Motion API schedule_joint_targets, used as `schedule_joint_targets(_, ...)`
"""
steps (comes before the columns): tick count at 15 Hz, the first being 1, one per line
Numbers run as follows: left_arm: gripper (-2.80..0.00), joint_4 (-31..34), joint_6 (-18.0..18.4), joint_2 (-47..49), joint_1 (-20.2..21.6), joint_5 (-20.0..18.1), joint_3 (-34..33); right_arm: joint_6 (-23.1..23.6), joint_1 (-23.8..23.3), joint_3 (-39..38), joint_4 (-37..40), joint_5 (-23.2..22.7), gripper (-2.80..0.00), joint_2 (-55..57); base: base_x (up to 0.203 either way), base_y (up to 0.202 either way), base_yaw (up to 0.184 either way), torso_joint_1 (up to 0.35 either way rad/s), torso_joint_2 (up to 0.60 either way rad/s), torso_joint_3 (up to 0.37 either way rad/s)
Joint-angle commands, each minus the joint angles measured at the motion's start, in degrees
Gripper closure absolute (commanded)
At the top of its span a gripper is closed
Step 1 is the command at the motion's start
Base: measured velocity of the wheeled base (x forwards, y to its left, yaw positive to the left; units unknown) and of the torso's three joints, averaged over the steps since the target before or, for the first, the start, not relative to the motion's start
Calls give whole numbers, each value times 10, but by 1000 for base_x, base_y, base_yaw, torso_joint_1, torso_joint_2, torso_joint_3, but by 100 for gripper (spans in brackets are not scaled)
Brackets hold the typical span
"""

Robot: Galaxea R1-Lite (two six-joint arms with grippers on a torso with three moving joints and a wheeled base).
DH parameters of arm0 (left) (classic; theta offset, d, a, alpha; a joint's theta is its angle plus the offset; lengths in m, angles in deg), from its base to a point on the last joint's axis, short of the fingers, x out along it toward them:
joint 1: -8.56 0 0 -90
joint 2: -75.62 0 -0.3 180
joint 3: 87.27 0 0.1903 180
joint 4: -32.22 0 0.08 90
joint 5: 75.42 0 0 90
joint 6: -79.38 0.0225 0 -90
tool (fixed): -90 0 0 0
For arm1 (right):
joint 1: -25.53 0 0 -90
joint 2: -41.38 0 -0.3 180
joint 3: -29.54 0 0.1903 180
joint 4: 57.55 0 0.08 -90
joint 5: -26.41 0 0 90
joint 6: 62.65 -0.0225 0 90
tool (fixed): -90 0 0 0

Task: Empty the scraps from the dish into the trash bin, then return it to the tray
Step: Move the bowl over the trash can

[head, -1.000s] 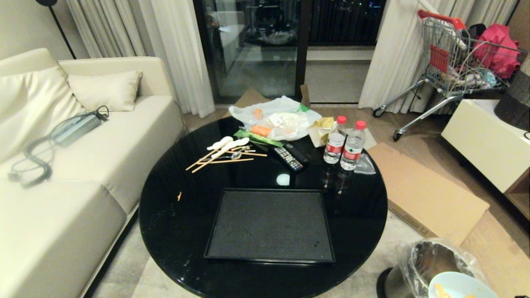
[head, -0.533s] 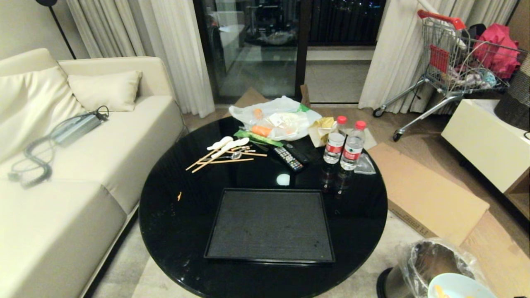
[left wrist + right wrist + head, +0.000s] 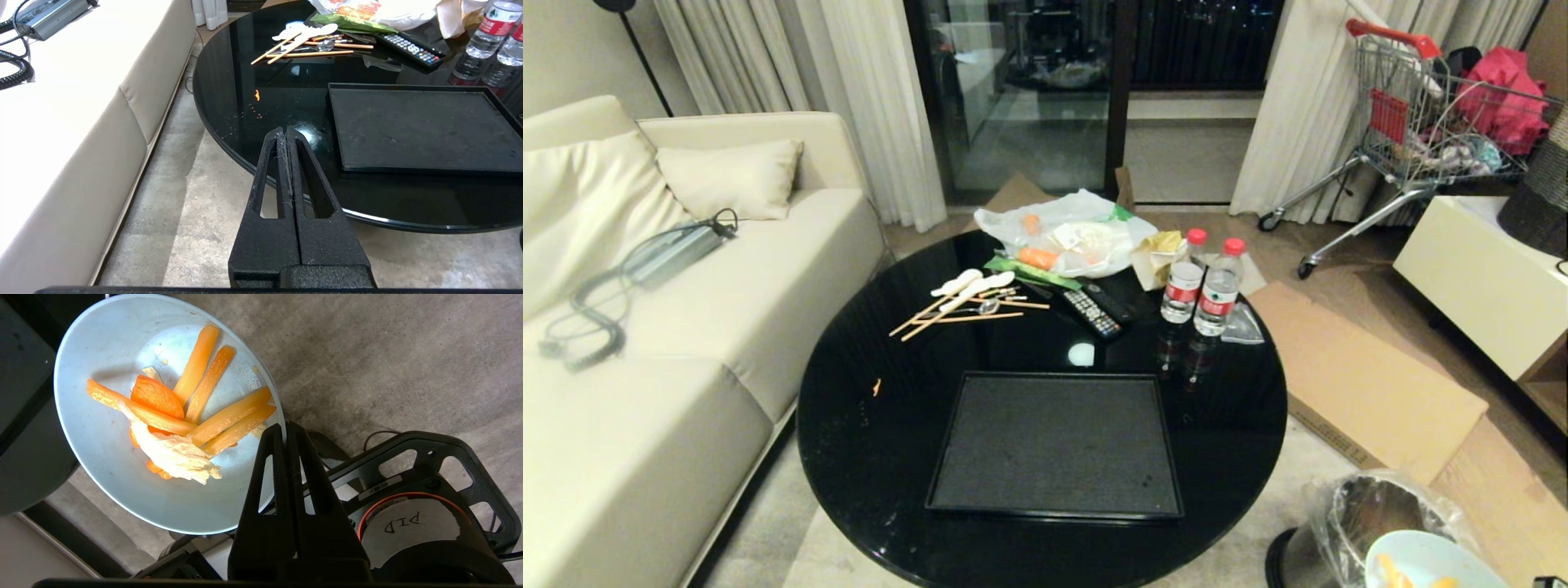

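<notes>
- Sofa (image 3: pixel 645 327) sits left of your bench (image 3: pixel 866 425), same spot as a second ago; head view has not shifted.
- Bench is round, glossy black; flat cardboard (image 3: pixel 1364 384) lies on the floor to its right.
- Tray (image 3: pixel 1054 445) lies bare on the bench's near side, unchanged.
- Trash bin (image 3: pixel 1372 514), bag-lined, stands on the floor at the bench's right front.
- Dish (image 3: pixel 1429 563) hangs at the bin's near edge, a bit higher in view than before.
- Your right hand (image 3: pixel 286 430) is clamped on the dish rim; scraps (image 3: pixel 184 412) are inside.
- Your left hand (image 3: pixel 284 132) has its fingers together, parked off the bench's near-left edge.
- Far side of the bench: two bottles (image 3: pixel 1205 282), remote (image 3: pixel 1092 312), chopsticks (image 3: pixel 968 306).
</notes>
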Motion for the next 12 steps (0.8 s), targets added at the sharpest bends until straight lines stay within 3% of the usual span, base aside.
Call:
schedule_joint_targets(1, 0, 0, 0, 0, 0, 0, 0, -3, 0, 1, 2, 1, 0, 3, 0, 0, 0, 0, 0, 0)
schedule_joint_targets(12, 0, 0, 0, 0, 0, 0, 0, -3, 3, -1, 2, 2, 0, 6, 0, 0, 0, 0, 0, 0)
